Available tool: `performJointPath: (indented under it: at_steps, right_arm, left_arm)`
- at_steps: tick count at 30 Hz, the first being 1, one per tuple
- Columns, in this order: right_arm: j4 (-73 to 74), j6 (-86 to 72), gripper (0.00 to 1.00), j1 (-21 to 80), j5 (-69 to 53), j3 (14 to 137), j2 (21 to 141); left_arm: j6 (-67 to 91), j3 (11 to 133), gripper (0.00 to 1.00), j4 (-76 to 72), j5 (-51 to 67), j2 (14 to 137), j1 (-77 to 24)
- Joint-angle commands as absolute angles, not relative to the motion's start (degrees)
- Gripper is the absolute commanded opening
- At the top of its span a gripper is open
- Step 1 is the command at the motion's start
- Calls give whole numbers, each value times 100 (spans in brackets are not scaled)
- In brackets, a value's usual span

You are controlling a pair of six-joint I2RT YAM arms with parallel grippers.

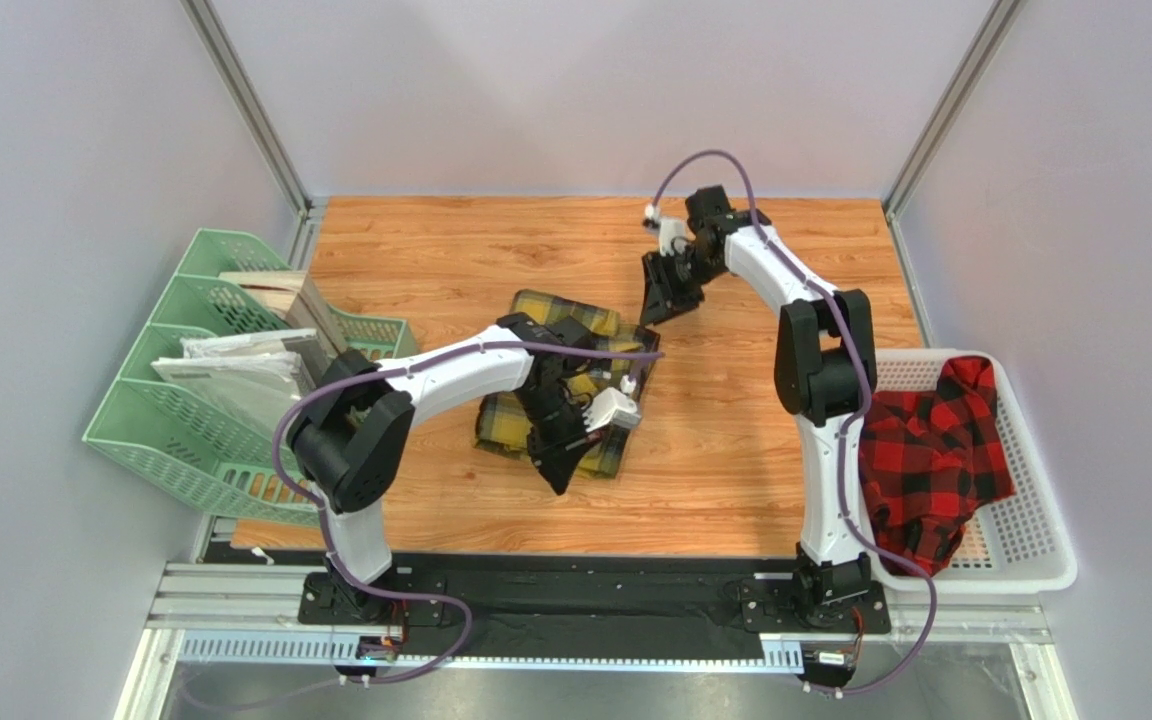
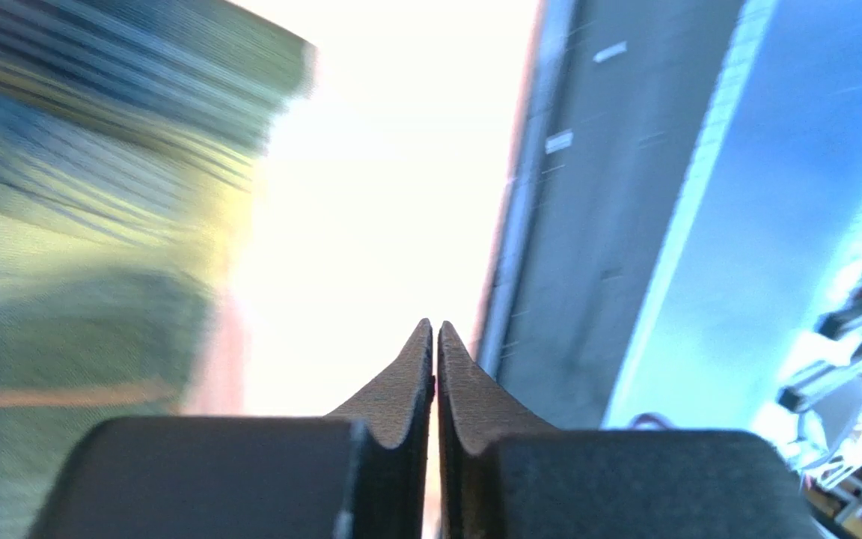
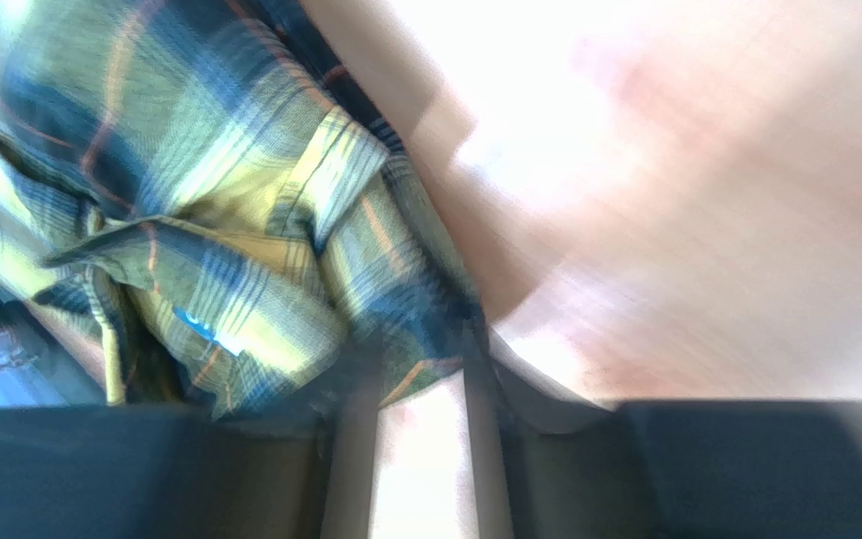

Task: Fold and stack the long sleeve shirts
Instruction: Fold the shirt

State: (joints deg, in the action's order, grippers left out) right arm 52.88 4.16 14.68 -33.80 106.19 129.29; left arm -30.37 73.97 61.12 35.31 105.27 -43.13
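**While one shirt lies on the table, the other sits in the basket**

Though the left wrist view is very smeary, the left gripper (image 2: pixel 437 328) is plain to see; its two fingers are pressed tight together, with nothing between them. Seen from above, it points down at the near edge of the yellow-and-black shirt (image 1: pixel 560 314); whether it touches the cloth, I cannot tell. That shirt lies in a folded bundle in the middle of the wooden table (image 1: pixel 778 450), partly under the left arm.

The right gripper (image 3: pixel 419 371) has its fingers a little way apart; the bright table shows through the gap, and it holds nothing. It is over the table, just beside the far right corner of the yellow-and-black shirt.

The red-and-black shirt (image 1: pixel 935 458) lies in a crumpled heap in the white basket (image 1: pixel 1040 558) at the right edge, well apart from the other shirt; green racks (image 1: pixel 177 428) with papers (image 1: pixel 237 357) stand at the left edge.
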Motion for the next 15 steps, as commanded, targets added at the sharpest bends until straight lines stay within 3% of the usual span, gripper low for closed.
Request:
performJointPath:
  at_steps: [1,3,5,7,11,15]
  right_arm:
    - [5546,1309,45,1215,-2969,11532,12562]
    - [5677,1231,50,1064,-3119,11191,12280]
    - [5861,1195,50,941,-3444,10804,11781]
    - [6029,1143,49,940,-3829,9946,11401]
    - [6029,643,49,932,-4595,8545,10715]
    - [5898,519,49,932,-4817,7709,10319]
  left_arm:
    - [-2752,7987,11,6135,4623,9774,-3660]
    - [-2558,8348,20,5933,4300,9782,-3237]
    - [-3010,9111,23,6124,3597,10201,-2796]
    - [-3531,9691,23,6354,3061,10528,-2655]
    - [-4498,9546,22,6092,1901,11038,-2628]
    - [-4755,9141,16,6012,1907,11355,-2663]
